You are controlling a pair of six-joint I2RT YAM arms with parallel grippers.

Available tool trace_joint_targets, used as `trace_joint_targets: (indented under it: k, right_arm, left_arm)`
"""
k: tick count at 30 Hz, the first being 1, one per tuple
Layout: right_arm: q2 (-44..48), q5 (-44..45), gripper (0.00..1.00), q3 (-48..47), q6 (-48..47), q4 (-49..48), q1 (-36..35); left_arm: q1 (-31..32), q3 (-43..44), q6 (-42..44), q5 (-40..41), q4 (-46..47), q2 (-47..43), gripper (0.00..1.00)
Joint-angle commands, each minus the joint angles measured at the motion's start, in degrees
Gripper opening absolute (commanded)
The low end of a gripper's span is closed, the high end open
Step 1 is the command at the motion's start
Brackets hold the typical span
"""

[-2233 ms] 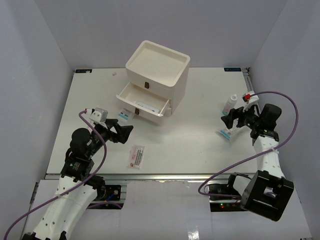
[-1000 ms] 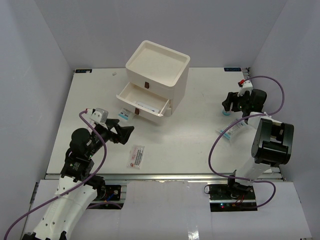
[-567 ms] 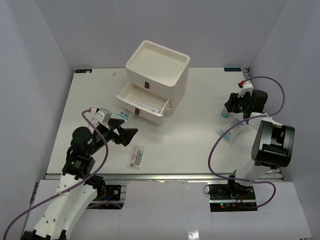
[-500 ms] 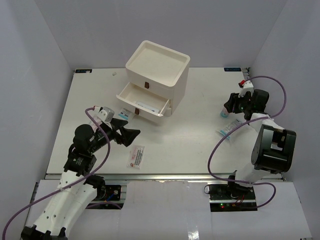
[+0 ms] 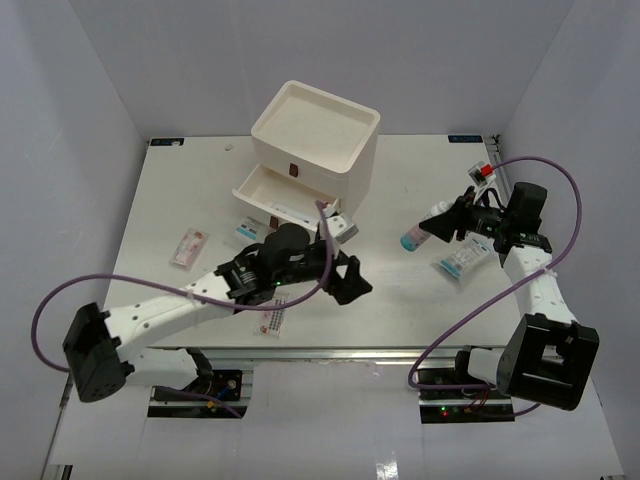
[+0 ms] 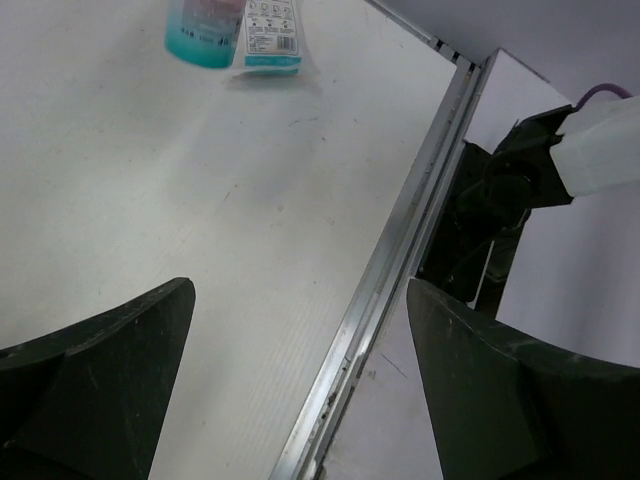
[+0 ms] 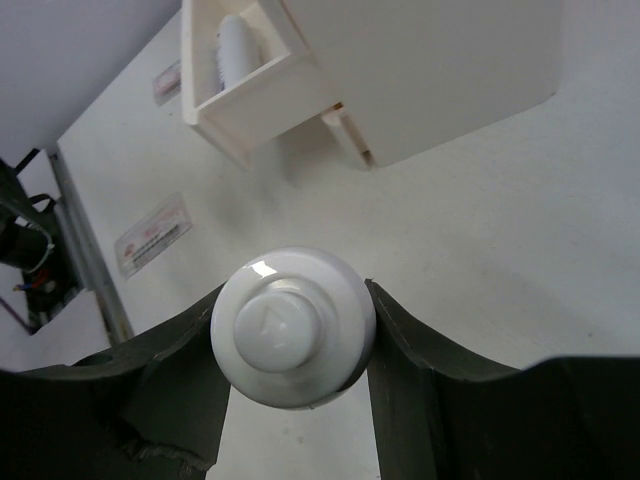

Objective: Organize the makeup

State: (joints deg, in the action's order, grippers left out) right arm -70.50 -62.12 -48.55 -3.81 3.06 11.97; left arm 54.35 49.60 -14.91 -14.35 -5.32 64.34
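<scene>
Above the table's (image 5: 400,180) right edge, the small white bottle (image 5: 424,227) hangs tilted, its teal end pointing toward the centre. The right gripper (image 5: 449,222) is clamped on it near the cap, and a blue-print sachet (image 5: 462,262) lies beneath. It looks light, stiff and slick, so holding across the round body seems safest. The left gripper (image 6: 300,340) gapes empty in front of the drawer.

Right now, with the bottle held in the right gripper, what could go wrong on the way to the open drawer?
1. The right gripper pinches the bottle near its cap only, body sticking out tilted; it may slip or swing.
2. The left gripper hangs open between bottle and drawer; a straight path could clip it.
3. A tube already lies in the drawer, so the drop spot may be tight.
</scene>
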Motion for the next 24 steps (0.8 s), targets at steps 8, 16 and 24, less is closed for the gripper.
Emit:
trace_joint_targets:
  k: [8, 16, 24]
  right_arm:
    - [5.2, -11.2, 0.08, 3.7, 3.0, 2.3, -0.5]
    - [5.5, -12.1, 0.08, 4.0, 3.5, 2.3, -0.5]
    - [4.9, -13.1, 0.08, 4.2, 3.5, 2.3, -0.5]
  left_arm:
    - [7.0, 27.0, 6.6, 20.2, -0.2, 30.6, 0.98]
    - [8.0, 35.9, 8.5, 21.9, 0.2, 39.3, 0.98]
    - [8.4, 39.7, 9.6, 20.3, 0.5, 42.5, 0.89]
